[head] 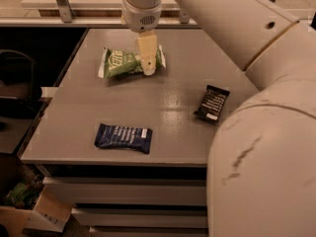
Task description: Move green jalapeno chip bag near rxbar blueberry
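The green jalapeno chip bag (pixel 120 63) lies on its side at the back left of the grey table (pixel 168 95). My gripper (pixel 149 69) hangs down from the arm at the top of the camera view. It sits over the right part of the bag and covers that part. The rxbar blueberry (pixel 123 137), a dark navy wrapper with white text, lies flat near the table's front edge, well in front of the bag.
A smaller black bar wrapper (pixel 212 103) lies at the right of the table. My arm (pixel 261 167) fills the right side of the view and hides the table's right front corner. A cardboard box (pixel 45 214) sits on the floor at lower left.
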`<action>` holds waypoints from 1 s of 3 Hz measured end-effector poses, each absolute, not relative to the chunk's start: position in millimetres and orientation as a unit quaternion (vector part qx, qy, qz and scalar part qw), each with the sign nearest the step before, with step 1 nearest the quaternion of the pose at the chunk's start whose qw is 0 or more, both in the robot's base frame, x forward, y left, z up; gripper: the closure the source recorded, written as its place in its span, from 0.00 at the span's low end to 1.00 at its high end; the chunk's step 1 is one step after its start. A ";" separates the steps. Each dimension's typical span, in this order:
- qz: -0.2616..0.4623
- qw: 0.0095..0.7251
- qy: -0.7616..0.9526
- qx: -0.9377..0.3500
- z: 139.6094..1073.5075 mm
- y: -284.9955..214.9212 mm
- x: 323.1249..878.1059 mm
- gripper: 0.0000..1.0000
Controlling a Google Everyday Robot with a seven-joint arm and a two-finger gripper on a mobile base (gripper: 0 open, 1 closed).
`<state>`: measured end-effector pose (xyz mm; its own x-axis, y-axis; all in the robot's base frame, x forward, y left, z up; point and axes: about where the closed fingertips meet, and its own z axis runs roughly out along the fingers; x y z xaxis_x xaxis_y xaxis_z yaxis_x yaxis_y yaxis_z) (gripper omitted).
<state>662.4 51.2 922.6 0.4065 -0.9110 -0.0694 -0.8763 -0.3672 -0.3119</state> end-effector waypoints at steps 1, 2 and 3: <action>-0.049 0.141 0.539 -0.829 903.0 64.4 671.7 0.00; -0.039 0.129 0.542 -0.829 881.0 65.3 677.0 0.00; -0.026 0.119 0.545 -0.829 860.4 63.9 679.3 0.00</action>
